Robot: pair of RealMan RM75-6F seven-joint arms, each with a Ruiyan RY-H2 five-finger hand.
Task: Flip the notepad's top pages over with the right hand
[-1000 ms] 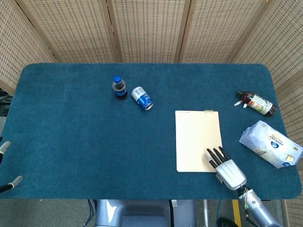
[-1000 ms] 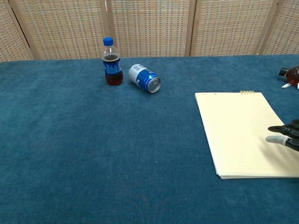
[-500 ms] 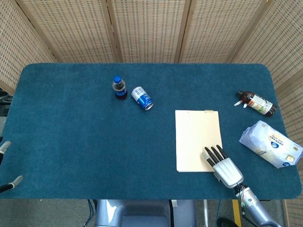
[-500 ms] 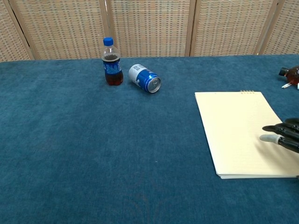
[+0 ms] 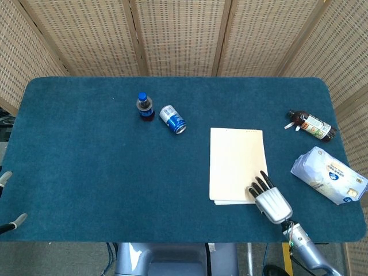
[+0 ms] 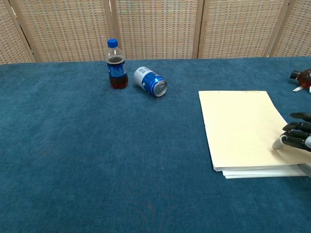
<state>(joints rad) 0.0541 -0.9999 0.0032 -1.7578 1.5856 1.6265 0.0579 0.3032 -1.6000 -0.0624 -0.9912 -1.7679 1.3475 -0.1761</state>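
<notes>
The cream notepad (image 5: 237, 164) lies flat on the blue table, right of centre, its spiral edge at the far end. In the chest view the notepad (image 6: 240, 128) shows its top pages slid off the lower ones, which stick out along the near edge. My right hand (image 5: 269, 198) rests on the pad's near right corner, its dark fingers bent and pressing on the top page. The chest view shows that hand (image 6: 297, 137) at the right edge of the frame. Of my left hand only two spread fingertips (image 5: 19, 219) show at the far left, holding nothing.
A small cola bottle (image 5: 145, 107) stands at the back left of the pad, with a blue can (image 5: 173, 119) lying on its side beside it. A brown bottle (image 5: 311, 125) and a tissue pack (image 5: 329, 174) lie to the right. The table's front edge (image 5: 172, 240) runs just behind my right hand.
My right hand has pushed forward and to the left, and its fingers have bent. The top pages slid with it, so the lower pages now show at the near edge.
</notes>
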